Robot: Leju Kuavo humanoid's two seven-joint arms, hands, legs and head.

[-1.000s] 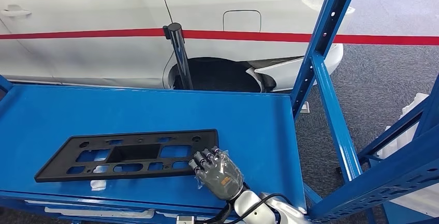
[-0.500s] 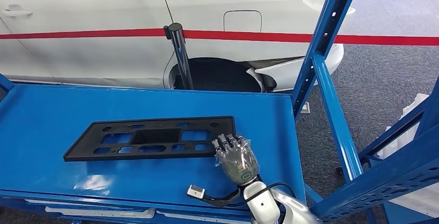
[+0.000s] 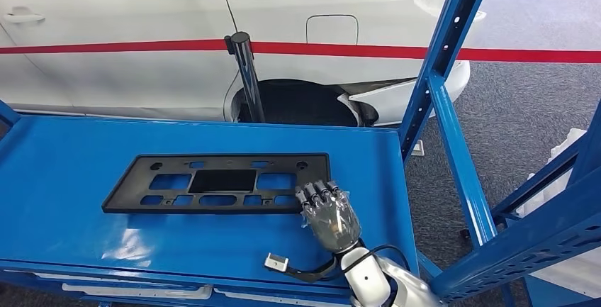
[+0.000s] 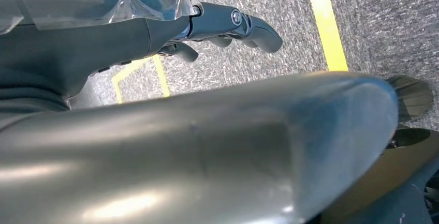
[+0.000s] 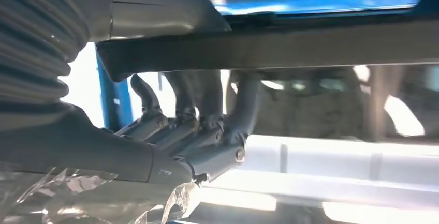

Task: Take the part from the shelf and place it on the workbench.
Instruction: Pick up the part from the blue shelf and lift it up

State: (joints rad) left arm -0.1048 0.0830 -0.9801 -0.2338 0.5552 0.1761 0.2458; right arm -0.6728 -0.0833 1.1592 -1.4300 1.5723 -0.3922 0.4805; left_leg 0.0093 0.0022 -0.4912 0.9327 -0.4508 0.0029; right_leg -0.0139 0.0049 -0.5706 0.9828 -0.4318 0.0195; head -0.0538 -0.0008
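A: What was the setting?
B: A blue shelf (image 3: 368, 158) stood before a white car (image 3: 142, 23).
A: And the fingers?
B: The right hand (image 3: 327, 215) had its fingers (image 3: 317, 192) curled on the near right corner of one black part (image 3: 220, 183), which it held raised off the shelf, probably to take it away. The left hand (image 4: 228, 25) hung loosely curled, holding nothing.

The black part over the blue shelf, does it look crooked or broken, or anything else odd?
The part looks whole and is nearly square to the shelf. The right robot hand grips its near right corner. One oddity: clear plastic film wraps the back of that hand.
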